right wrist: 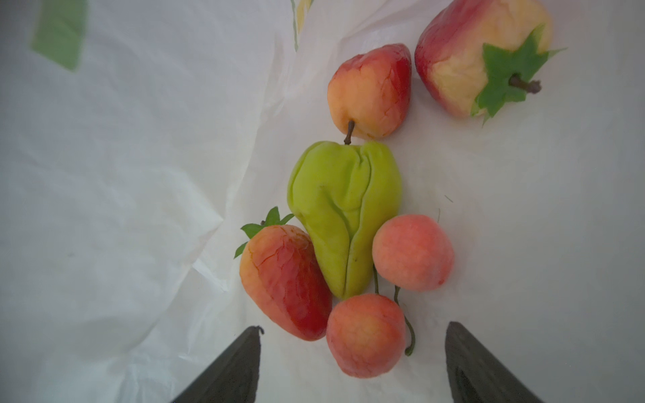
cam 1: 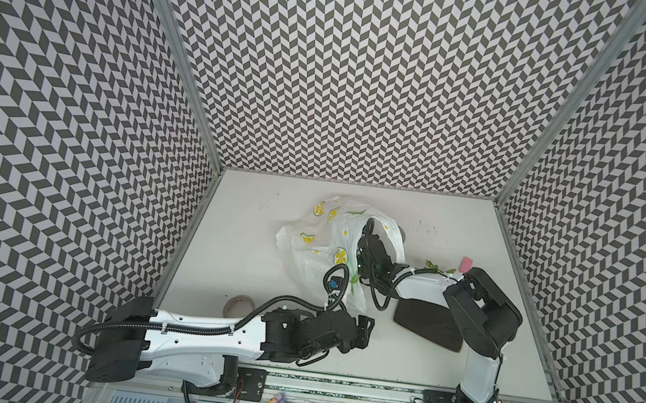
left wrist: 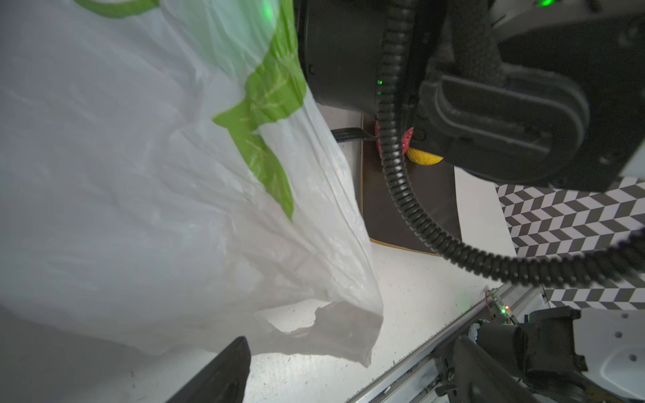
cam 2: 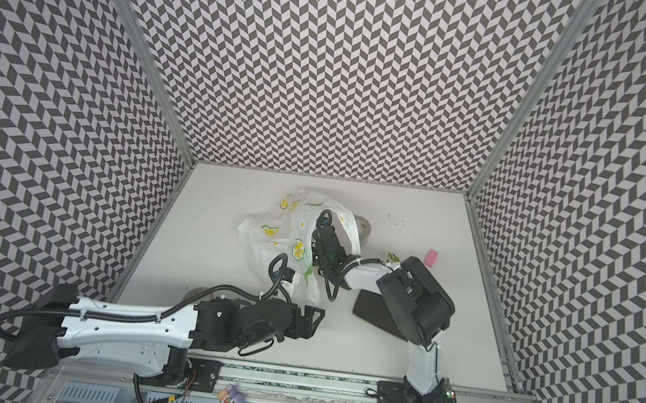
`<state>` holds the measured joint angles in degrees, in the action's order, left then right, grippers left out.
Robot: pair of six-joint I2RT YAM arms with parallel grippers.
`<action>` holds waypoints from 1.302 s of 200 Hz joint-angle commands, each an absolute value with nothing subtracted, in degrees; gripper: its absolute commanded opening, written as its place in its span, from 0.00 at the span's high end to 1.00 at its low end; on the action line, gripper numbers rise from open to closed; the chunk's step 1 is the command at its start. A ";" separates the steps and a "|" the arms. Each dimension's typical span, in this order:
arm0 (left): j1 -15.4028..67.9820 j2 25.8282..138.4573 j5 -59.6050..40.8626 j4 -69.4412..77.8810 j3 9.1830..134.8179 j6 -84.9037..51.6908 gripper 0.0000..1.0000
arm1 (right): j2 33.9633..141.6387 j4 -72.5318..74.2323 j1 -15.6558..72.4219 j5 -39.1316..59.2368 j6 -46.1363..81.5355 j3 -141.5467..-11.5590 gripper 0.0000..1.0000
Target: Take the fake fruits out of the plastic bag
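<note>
In both top views the bag (cam 1: 313,253) (cam 2: 266,241) is seen crumpled on the table (cam 1: 241,242) in the middle of the frame. The right arm (cam 1: 423,288) is extended into the bag from the right, so the right gripper (right wrist: 354,328) is shown only in the right wrist view. There its fingers (right wrist: 230,366) are held wide apart at the lower edge of the frame, and nothing is clamped.

The fruits (right wrist: 370,92) are found inside the bag, at the centre and upper right of that view. A green ribbed fruit (right wrist: 343,216) lies in the middle, and a strawberry-like fruit (right wrist: 284,282) touches it at lower left. Two round ones lie at lower right, and two red-and-yellow ones above. The lower peach-coloured fruit (right wrist: 364,335) lies between the fingers, with a gap on each side.

In the top views the left gripper (cam 1: 365,331) (cam 2: 313,320) is placed just below the bag's lower corner. Its jaws are parted and no plastic is pinched. In the left wrist view a red fruit (left wrist: 407,137) and a yellow fruit (left wrist: 424,157) are glimpsed on a dark mat (left wrist: 429,206) at upper centre, partly hidden behind a cable (left wrist: 394,174).
</note>
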<state>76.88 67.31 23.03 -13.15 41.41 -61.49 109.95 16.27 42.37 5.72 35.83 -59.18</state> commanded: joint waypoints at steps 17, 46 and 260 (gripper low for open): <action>74.47 71.43 22.96 -5.81 41.00 -61.21 0.26 | 107.27 18.81 43.24 6.01 36.57 -58.71 0.19; 73.08 74.08 22.85 -3.30 41.14 -60.32 0.38 | 107.40 18.59 43.29 6.11 36.50 -58.87 0.19; 72.56 41.38 24.97 -23.10 28.15 -64.19 1.00 | 112.93 18.26 43.85 7.47 37.04 -65.17 0.19</action>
<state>72.71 43.33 24.36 -18.52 29.39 -62.50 110.61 16.60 43.03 7.99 36.53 -62.39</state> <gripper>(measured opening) 0.047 0.803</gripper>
